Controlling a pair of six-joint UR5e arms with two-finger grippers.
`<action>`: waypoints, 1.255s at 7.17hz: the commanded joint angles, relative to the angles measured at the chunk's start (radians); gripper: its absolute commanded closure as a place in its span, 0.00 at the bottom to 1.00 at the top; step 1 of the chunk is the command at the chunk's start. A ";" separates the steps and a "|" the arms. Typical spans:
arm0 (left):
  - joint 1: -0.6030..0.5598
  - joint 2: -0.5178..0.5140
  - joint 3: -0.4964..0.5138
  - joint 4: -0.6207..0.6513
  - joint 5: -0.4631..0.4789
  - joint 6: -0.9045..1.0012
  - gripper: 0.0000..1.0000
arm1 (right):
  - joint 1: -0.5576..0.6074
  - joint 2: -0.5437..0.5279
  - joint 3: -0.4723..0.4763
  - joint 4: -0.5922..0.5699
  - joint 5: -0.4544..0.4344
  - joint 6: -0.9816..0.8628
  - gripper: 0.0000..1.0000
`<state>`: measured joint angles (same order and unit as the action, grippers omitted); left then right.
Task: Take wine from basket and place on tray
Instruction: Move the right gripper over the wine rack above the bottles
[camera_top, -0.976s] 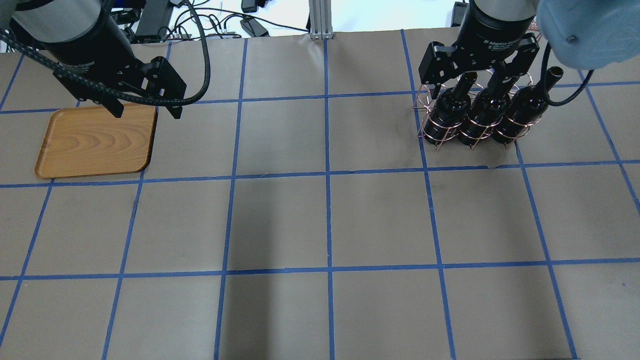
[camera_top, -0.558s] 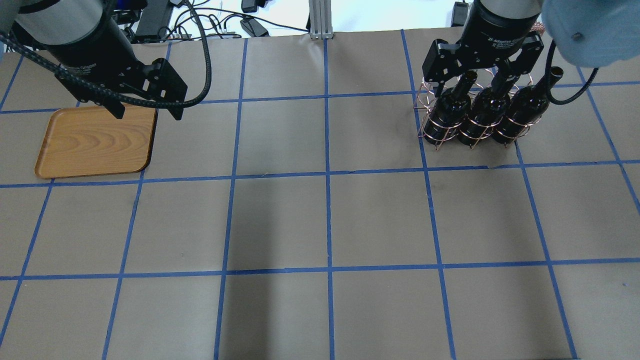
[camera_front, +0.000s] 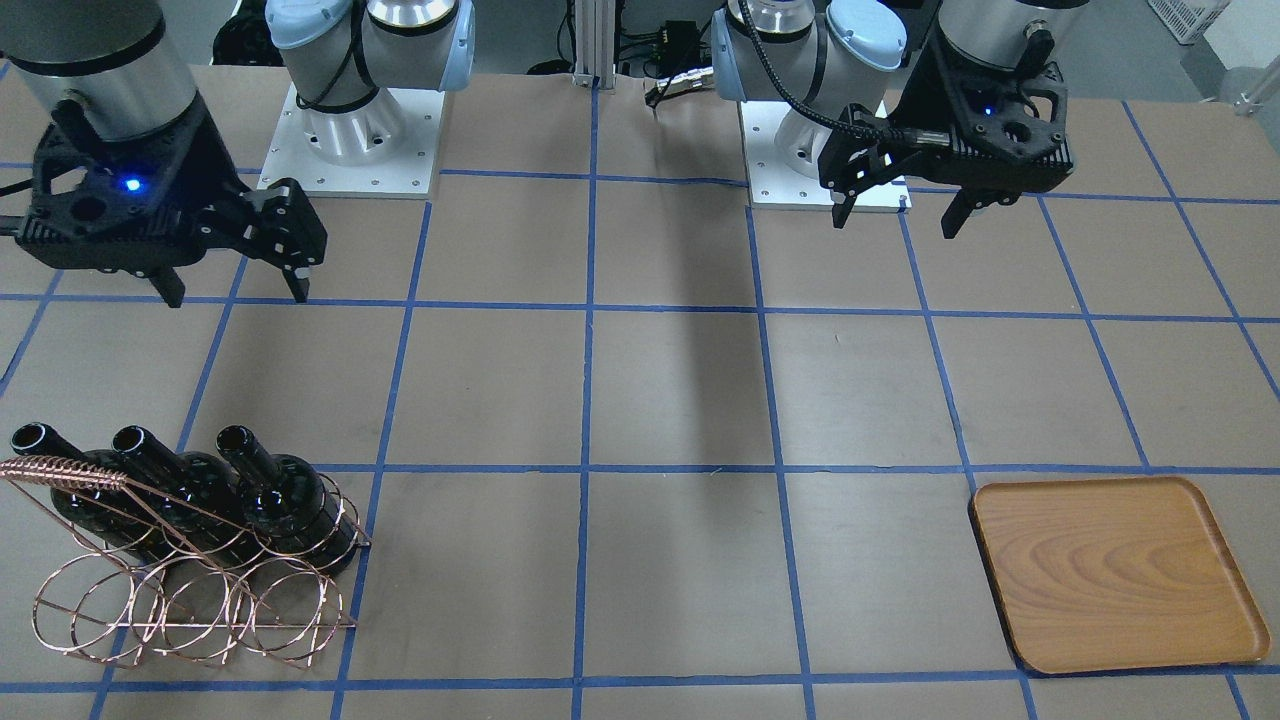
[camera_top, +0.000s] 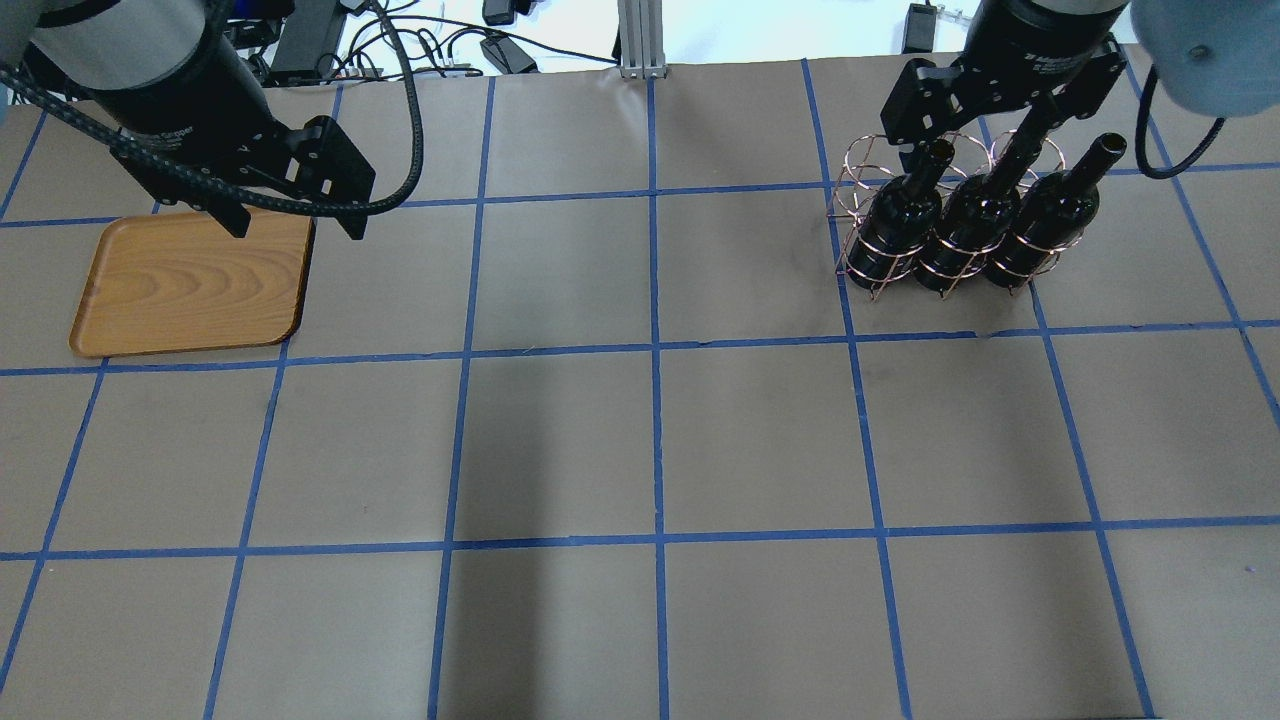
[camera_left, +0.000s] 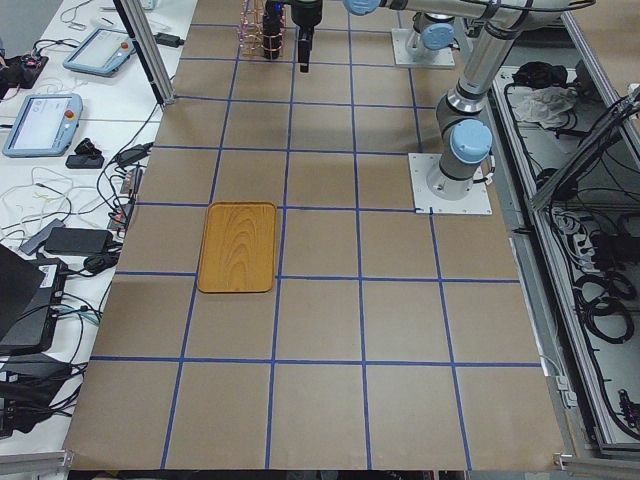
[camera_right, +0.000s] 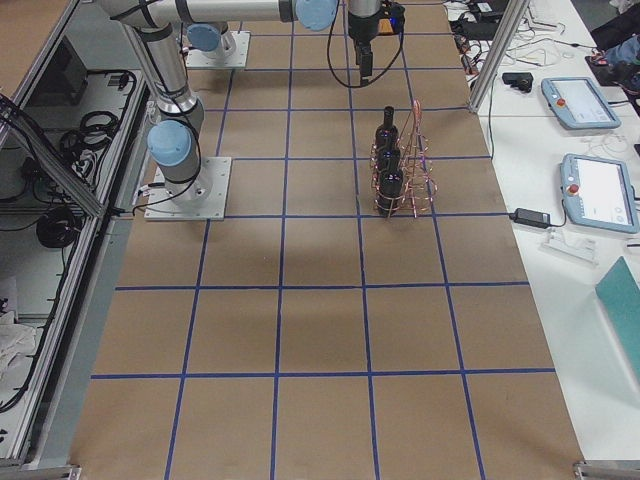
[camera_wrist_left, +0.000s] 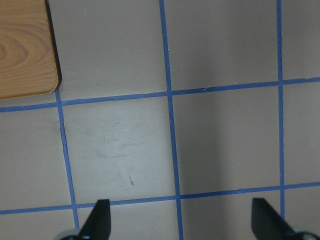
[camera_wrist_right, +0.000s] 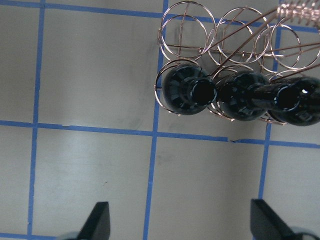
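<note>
Three black wine bottles (camera_top: 895, 225) stand side by side in the copper wire basket (camera_top: 862, 165) at the far right; they also show in the front view (camera_front: 282, 500) and the right wrist view (camera_wrist_right: 202, 92). My right gripper (camera_top: 975, 140) is open and empty, high above the bottle necks on the robot's side (camera_front: 235, 288). The wooden tray (camera_top: 190, 285) lies empty at the far left, with its corner in the left wrist view (camera_wrist_left: 25, 50). My left gripper (camera_top: 295, 222) is open and empty, hovering over bare table to the right of the tray.
The table is covered in brown paper with a blue tape grid (camera_top: 655, 350). The basket's coiled handle bar (camera_front: 60, 468) runs beside the bottle necks on the operators' side. Cables and devices (camera_top: 300, 40) lie beyond the far edge.
My right gripper has moved up and to the right in the overhead view, away from the left and middle bottle necks. It stayed open. The left arm has barely moved.
</note>
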<state>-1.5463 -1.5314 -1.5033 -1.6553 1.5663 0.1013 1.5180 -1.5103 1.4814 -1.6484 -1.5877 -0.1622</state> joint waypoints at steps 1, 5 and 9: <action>0.000 -0.001 -0.002 0.000 0.000 -0.002 0.00 | -0.076 0.013 0.003 -0.095 -0.008 -0.205 0.00; 0.000 0.000 -0.002 -0.001 0.000 0.000 0.00 | -0.139 0.099 0.008 -0.156 0.006 -0.359 0.12; 0.000 0.007 -0.018 0.000 0.001 0.006 0.00 | -0.139 0.192 0.010 -0.159 0.002 -0.347 0.17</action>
<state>-1.5474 -1.5279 -1.5159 -1.6557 1.5666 0.1057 1.3795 -1.3420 1.4909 -1.8067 -1.5816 -0.5140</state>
